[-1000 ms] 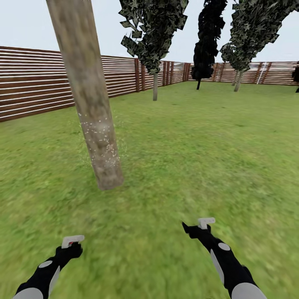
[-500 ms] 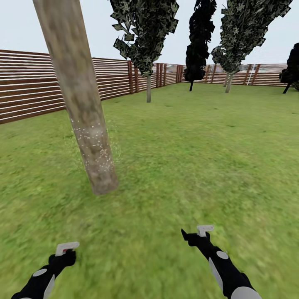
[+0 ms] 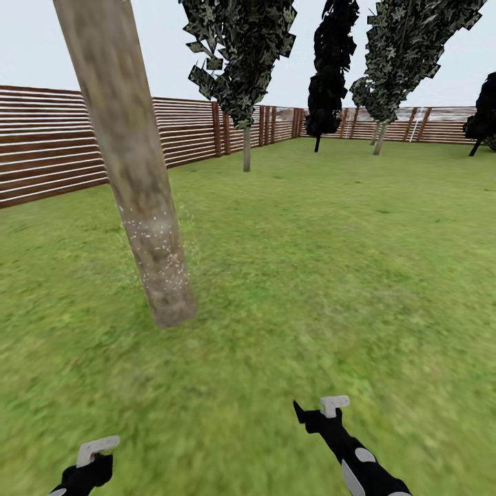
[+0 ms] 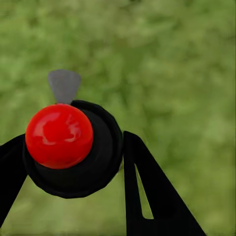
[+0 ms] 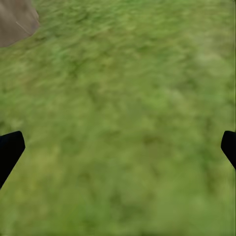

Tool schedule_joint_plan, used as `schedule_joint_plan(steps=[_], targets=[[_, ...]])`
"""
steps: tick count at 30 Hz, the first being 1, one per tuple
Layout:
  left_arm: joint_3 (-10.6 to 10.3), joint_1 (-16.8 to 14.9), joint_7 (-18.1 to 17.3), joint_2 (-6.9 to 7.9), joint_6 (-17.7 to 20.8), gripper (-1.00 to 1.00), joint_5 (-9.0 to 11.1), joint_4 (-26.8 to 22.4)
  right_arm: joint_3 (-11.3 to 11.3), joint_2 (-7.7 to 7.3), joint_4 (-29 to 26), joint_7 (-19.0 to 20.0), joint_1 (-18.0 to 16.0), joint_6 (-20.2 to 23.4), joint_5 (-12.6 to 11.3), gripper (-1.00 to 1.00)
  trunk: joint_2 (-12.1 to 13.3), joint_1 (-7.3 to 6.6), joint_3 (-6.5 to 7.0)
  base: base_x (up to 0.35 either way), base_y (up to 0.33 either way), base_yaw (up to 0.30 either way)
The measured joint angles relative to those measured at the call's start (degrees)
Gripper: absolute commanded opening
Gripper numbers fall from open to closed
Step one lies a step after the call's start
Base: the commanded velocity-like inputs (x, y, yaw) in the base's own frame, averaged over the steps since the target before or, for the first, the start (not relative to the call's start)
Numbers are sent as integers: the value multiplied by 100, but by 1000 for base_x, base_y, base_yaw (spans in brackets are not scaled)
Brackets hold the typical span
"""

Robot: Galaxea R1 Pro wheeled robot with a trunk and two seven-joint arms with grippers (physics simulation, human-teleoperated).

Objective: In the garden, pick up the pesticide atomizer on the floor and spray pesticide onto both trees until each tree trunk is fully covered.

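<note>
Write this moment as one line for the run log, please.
left claw: shut on atomizer | right claw: open, over lawn | tree trunk: white specks on lower part

A fenced garden: green lawn (image 3: pixel 331 275), brown slatted fence (image 3: pixel 186 131), and trees (image 3: pixel 248 62) under open sky.

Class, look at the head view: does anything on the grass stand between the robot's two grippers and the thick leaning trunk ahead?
Nothing visible does. Between the left gripper, the right gripper and the tree trunk lies open lawn. White specks of pesticide dot the trunk's lower part.
</note>
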Motion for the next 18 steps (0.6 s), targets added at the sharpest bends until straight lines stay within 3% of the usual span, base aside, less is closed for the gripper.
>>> schedule_joint_plan(steps=[18], targets=[[1,10,-1,9,0,-100,11,6,-1,-7,9,0,0,-9,-9,100,722,-395,392,0,0,0]])
